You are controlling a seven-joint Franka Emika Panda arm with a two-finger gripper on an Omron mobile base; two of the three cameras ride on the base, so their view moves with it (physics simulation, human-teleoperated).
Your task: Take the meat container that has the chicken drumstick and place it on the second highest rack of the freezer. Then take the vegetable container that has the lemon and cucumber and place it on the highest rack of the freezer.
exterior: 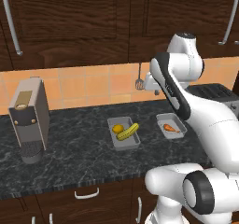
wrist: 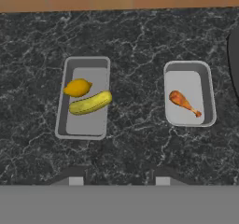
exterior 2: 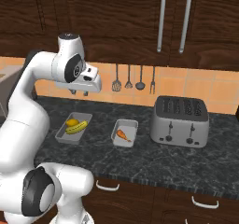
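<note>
the claw (wrist: pixel 115 180) hung high above the dark marbled counter (wrist: pixel 135 41), pointing down at it, its two fingertips (wrist: pixel 76 180) set wide apart and gripping nothing. straight below and ahead of the claw, two grey trays lay on the counter, apart from each other with bare stone between them. the vegetable container (wrist: pixel 84 97) sat below the claw's left fingertip side in the hand view; inside it the lemon (wrist: pixel 77 87) lay touching or just beside the cucumber (wrist: pixel 90 102), the cucumber nearer the claw. the meat container (wrist: pixel 189 94) sat toward the claw's other side, and the chicken drumstick (wrist: pixel 184 102) lay aslant in its middle, far smaller than the tray. from the right base view, a silver toaster (exterior 2: pixel 179 121) stood on the counter beyond the meat container, well off from the claw. further back, utensils (exterior 2: pixel 133 80) hung on the orange tiled wall (exterior 2: pixel 196 87). in the left base view a coffee machine (exterior: pixel 30 119) stood far off to the claw's left side.
</note>
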